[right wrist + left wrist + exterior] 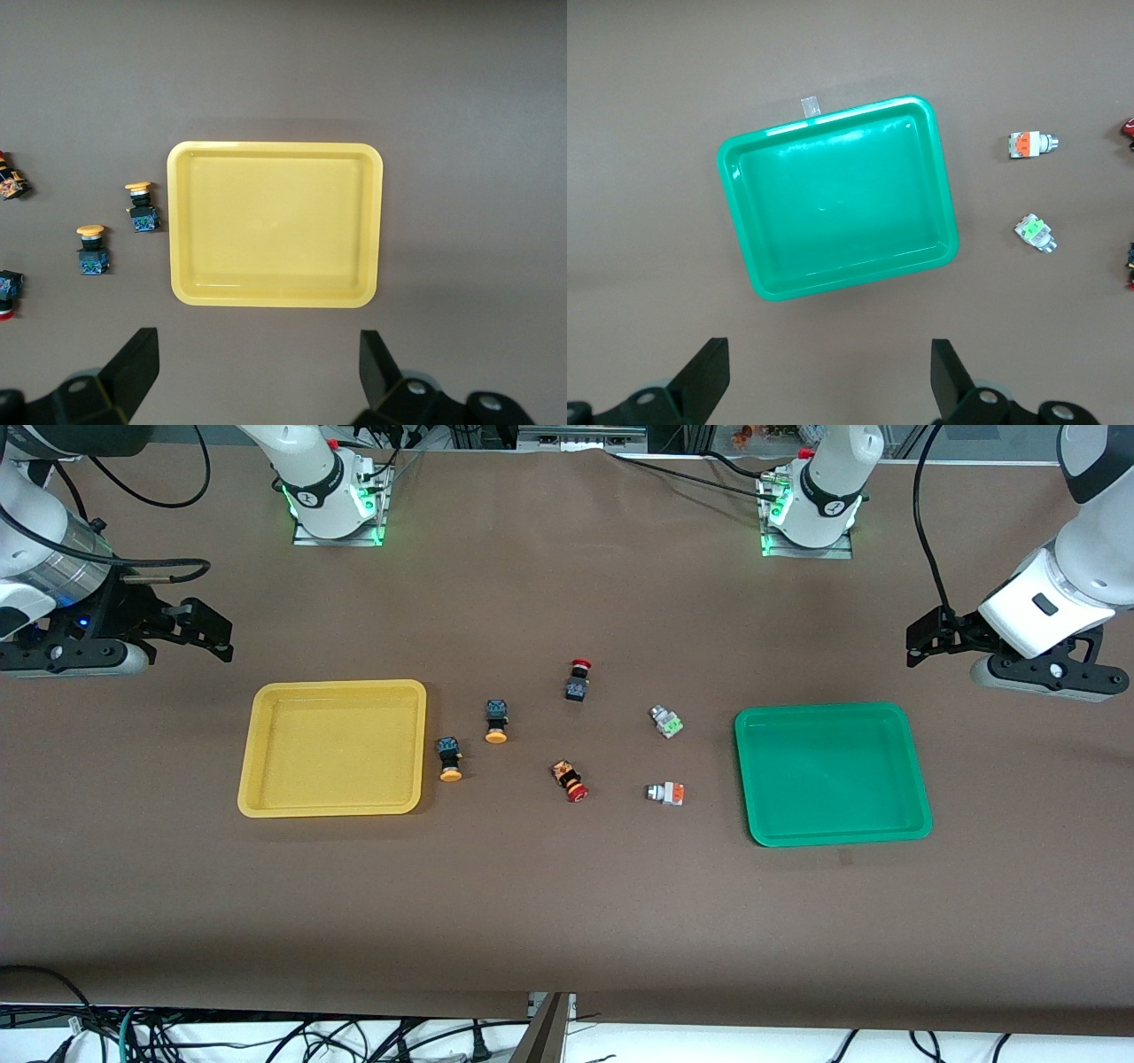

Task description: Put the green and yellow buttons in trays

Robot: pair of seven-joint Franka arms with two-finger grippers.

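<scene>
An empty yellow tray (332, 748) (275, 221) lies toward the right arm's end of the table, and an empty green tray (831, 773) (833, 195) toward the left arm's end. Two black buttons with orange-yellow caps (450, 759) (496, 721) lie beside the yellow tray. A white-grey button with a green block (666, 723) and one with an orange block (666, 794) lie beside the green tray. My right gripper (213, 633) (257, 367) hangs open and empty above the table near the yellow tray. My left gripper (921, 642) (830, 372) hangs open and empty near the green tray.
Two black buttons with red mushroom caps (578, 680) (570, 779) lie mid-table between the two groups of buttons. Both arm bases stand along the table's edge farthest from the front camera. Brown table surface stretches wide nearer the front camera.
</scene>
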